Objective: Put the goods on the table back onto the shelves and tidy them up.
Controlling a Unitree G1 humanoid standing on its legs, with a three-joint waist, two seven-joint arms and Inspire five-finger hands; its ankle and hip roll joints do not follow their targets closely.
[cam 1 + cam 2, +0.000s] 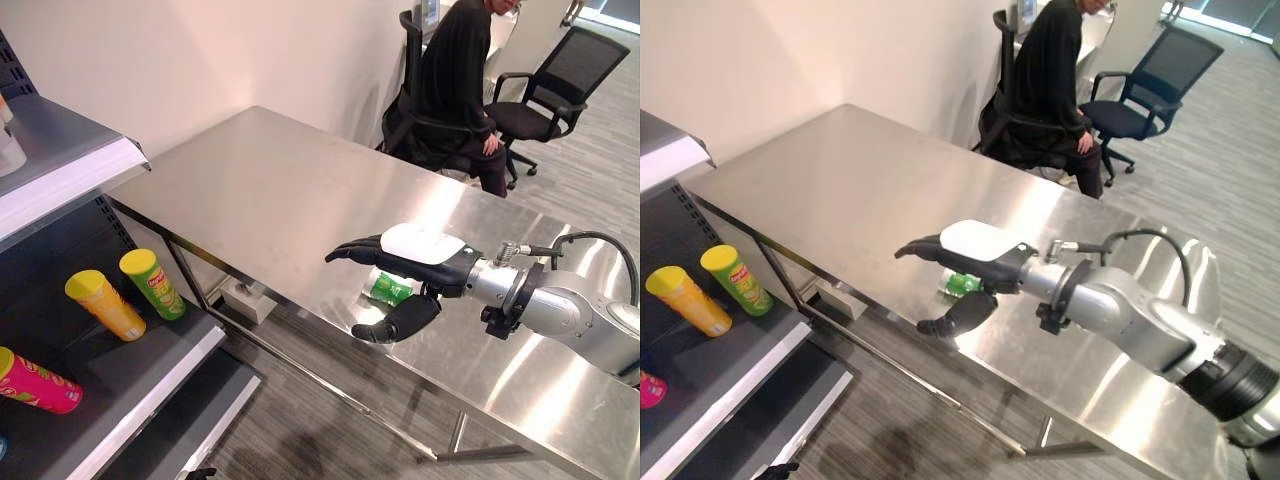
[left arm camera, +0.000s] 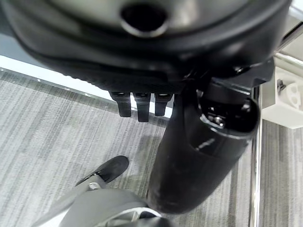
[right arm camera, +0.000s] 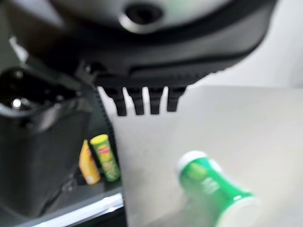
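While three cans already rest on the lower shelf (image 1: 150, 385), namely a yellow can (image 1: 105, 304), a light green can (image 1: 152, 283) and a pink can (image 1: 40, 382) standing upright, one green can (image 3: 210, 184) is not yet put away. It lies on its side on the steel desk (image 1: 270, 190), near the front edge. The right hand (image 1: 415, 265) hovers just above this can with fingers straight and thumb spread apart, holding nothing. The left hand (image 2: 142, 101) hangs low over the floor, fingers relaxed and empty. I judge the task is mostly done: grasping the last can and carrying it to the shelf are left.
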